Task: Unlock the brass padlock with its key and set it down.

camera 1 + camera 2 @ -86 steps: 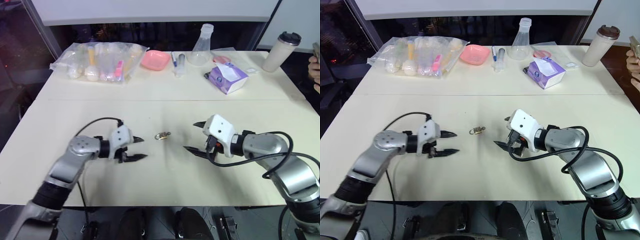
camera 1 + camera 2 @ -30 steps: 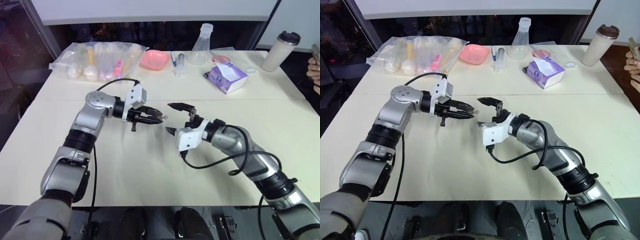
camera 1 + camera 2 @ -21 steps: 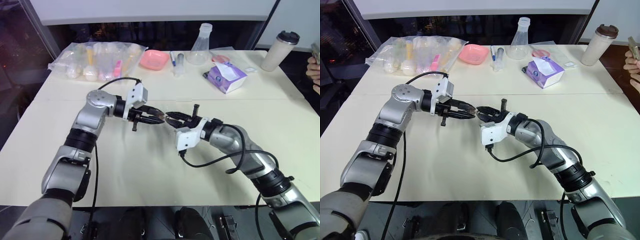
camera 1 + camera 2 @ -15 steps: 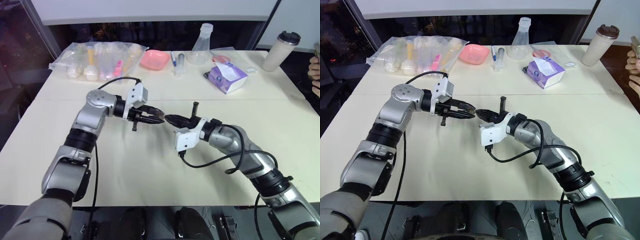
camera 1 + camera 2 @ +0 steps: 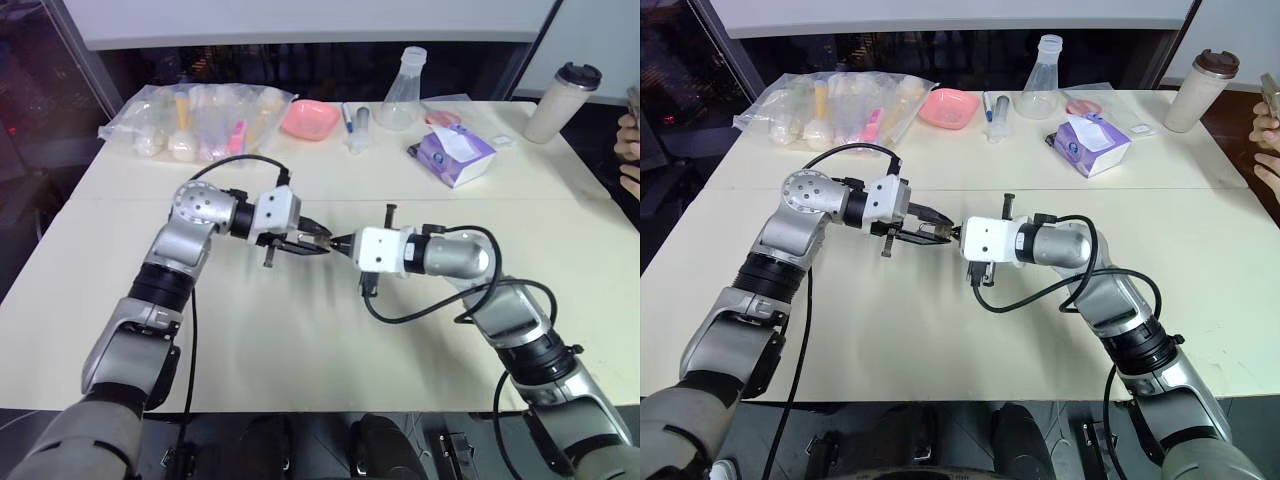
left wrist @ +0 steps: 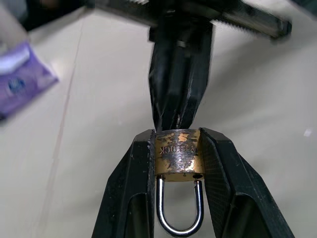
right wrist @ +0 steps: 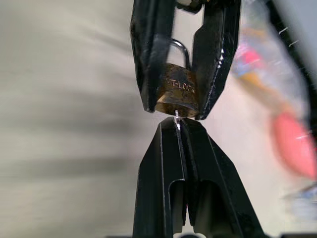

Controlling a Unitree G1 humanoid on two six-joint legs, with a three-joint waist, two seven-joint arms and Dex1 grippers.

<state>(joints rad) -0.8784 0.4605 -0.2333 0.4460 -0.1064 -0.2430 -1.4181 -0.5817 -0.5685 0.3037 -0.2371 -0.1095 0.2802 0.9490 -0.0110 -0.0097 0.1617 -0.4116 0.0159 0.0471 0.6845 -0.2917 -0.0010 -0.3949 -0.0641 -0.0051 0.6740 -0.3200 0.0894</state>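
The brass padlock hangs in the air over the middle of the table, clamped by its sides between the fingers of my left gripper, silvery shackle pointing back toward the wrist. My right gripper meets it tip to tip and is shut on its key, a thin silvery sliver showing between the fingertips and touching the padlock's bottom face. How deep the key sits in the lock is hidden. Both grippers are well above the tabletop.
Along the table's far side lie a clear bag of small items, a pink bowl, a glass flask, a purple tissue pack and a tumbler. A person's hand shows at the right edge.
The padlock lay on the table at first; now my left gripper holds it aloft. Over the last second my right gripper went from open to shut at the padlock's bottom, and both wrists rolled.
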